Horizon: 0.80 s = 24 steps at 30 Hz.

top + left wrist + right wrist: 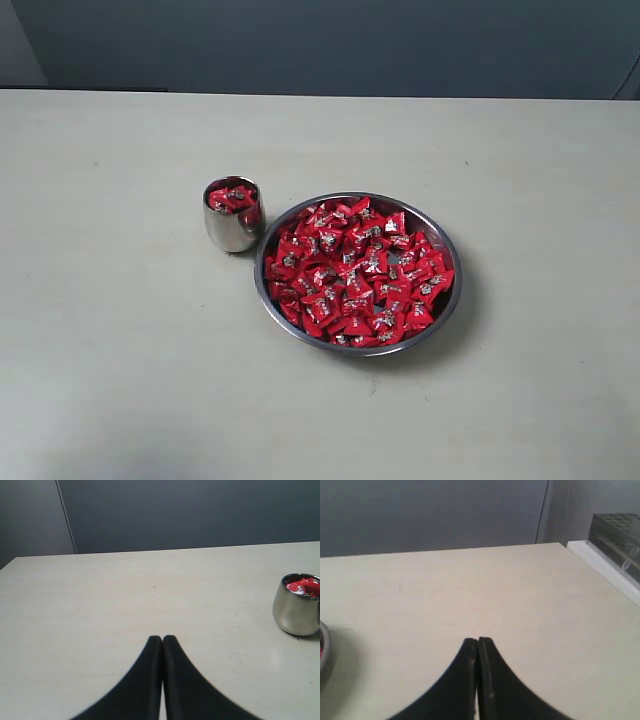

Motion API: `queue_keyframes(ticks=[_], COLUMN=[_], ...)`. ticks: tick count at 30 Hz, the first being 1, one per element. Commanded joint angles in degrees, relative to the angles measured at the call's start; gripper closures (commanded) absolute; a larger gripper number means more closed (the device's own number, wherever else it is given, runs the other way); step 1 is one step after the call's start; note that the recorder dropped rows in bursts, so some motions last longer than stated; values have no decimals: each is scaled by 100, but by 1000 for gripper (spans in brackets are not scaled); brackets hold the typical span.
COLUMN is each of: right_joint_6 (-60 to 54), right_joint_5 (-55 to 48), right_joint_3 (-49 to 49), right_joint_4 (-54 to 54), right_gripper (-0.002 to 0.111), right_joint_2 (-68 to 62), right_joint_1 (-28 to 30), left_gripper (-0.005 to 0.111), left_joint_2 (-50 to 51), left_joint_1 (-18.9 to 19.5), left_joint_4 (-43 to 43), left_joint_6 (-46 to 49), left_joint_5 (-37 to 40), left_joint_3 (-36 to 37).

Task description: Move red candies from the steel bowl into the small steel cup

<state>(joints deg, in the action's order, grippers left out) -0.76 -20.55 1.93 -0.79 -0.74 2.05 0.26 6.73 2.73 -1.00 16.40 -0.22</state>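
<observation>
My left gripper (162,639) and right gripper (478,641) are pinched shut, holding nothing. The small steel cup (233,213) (some red candies (230,198) inside) sits left of mid-frame, maybe touching the steel bowl (455,290), so trips are short.

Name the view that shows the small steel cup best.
Exterior view: the small steel cup sits whole, mouth and candies visible. The left wrist view cuts it at the frame edge; the right wrist view misses it.

On the worktop (120,380) the bowl (457,280) sits a little right of the middle, its floor covered with heaped candies (355,270). The cup (232,230) stands just beside the bowl's far-left rim, whether touching I cannot tell, with a few more candies inside, up near its brim.
</observation>
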Motion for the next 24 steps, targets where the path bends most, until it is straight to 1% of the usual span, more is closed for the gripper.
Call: queue_keyframes(ticks=[1,6,24], right_joint_6=[-294,-294,-229], right_joint_5=[-105,13,98], right_joint_3=[-1,-193,-193], right_joint_4=[-172,-190,-232], right_gripper=[109,109,109], right_joint_2=[37,37,37], right_joint_1=[14,14,14], left_gripper=[106,106,106], left_joint_2=[-26,-26,-26], left_joint_1=[3,3,3], left_joint_4=[-16,-16,-16], left_joint_6=[-11,-11,-11], left_joint_5=[-11,-11,-11], left_joint_3=[22,22,22])
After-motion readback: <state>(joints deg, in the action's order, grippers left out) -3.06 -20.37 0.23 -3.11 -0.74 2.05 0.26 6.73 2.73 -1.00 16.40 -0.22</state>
